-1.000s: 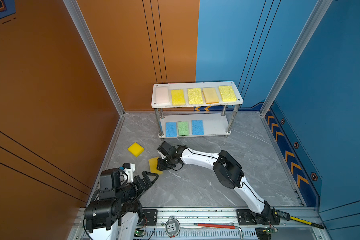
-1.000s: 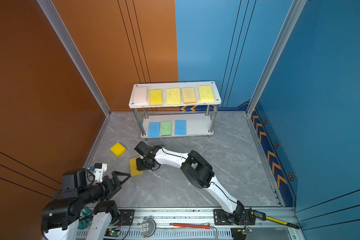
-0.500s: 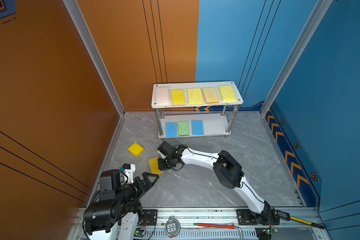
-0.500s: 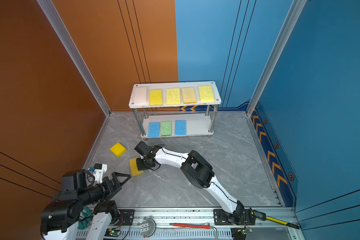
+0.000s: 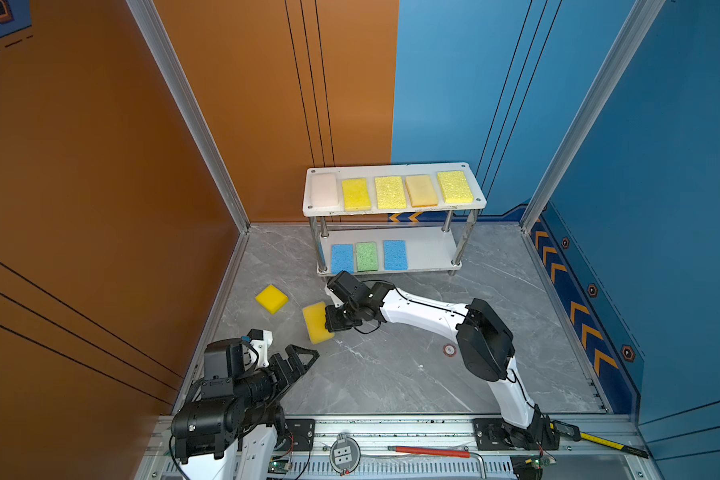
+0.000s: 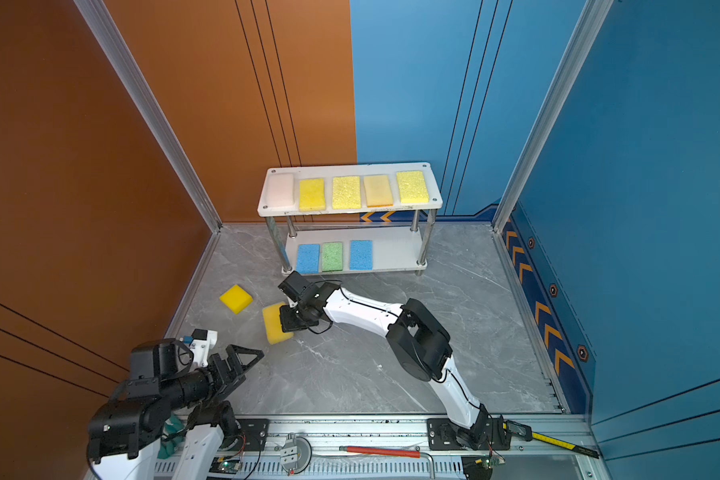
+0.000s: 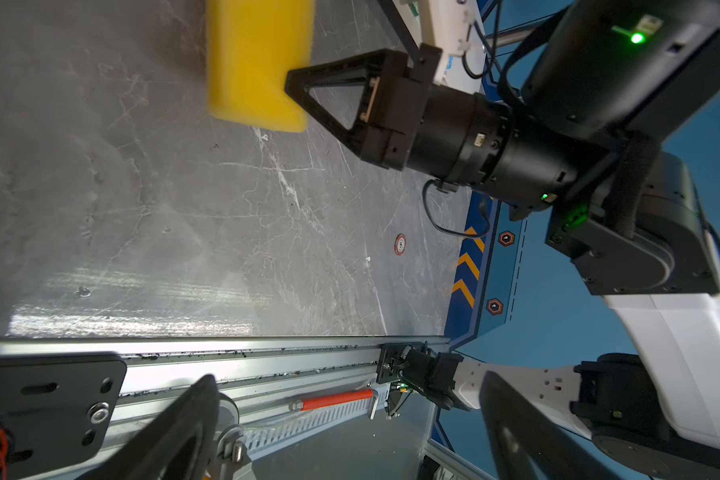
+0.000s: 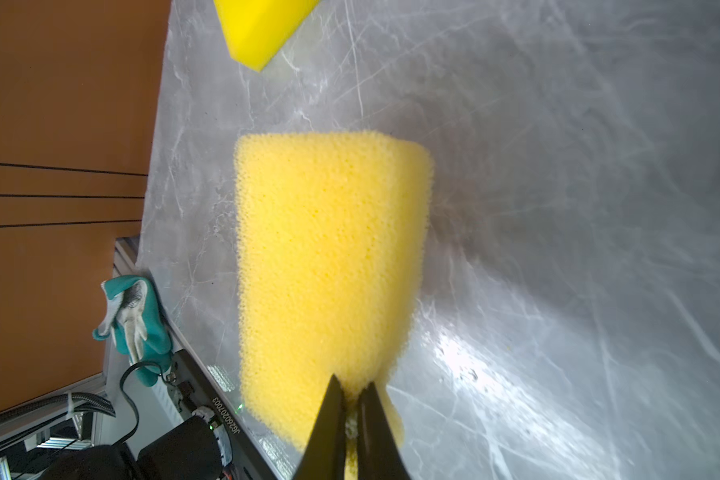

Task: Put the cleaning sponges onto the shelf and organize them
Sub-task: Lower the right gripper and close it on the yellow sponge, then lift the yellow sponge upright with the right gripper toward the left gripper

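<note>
We reach low, right hand [image 5: 328, 322] pinching a yellow rectangular foam sponge [image 5: 313, 329]; left hand [image 5: 298, 358] gapes wide; the white two-tier shelf [image 5: 391, 210] holds five sponges [image 5: 390, 192] above, three below

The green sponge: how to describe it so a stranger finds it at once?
Look at the white two-tier shelf by the back wall. On its lower board lie three sponges in a row. The green sponge is the middle one, between two blue sponges.
</note>
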{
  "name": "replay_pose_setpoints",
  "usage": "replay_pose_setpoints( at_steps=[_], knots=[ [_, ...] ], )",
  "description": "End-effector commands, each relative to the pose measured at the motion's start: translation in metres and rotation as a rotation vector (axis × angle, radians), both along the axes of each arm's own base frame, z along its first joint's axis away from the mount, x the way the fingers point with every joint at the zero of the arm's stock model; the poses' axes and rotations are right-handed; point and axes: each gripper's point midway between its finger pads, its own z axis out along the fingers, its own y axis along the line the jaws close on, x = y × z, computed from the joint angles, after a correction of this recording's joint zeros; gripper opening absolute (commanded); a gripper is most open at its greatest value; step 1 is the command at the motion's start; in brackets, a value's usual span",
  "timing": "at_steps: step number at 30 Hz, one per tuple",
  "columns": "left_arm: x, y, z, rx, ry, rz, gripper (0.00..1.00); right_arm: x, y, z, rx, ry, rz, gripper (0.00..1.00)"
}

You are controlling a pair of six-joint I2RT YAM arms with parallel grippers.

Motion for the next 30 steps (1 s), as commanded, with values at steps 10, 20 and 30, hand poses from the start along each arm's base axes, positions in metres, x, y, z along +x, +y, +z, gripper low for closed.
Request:
replay_pose_setpoints(
  at_steps=[10, 20, 30],
  knots=[
    [0.034, -0.012, -0.015, -0.206, 0.008, 0.046, 0.98, 0.007, -0.14, 0.037, 0.032, 0.025, -0.21, 0.08],
    [0.06, -0.024, -0.01, -0.287, -0.036, 0.011, 0.98, -0.032, -0.179, 0.079, 0.194, 0.145, -0.112, 0.09],
    [0.084, -0.054, 0.004, -0.273, -0.093, -0.101, 0.98, -0.069, -0.14, 0.114, 0.248, 0.167, 0.066, 0.1]
  ],
)
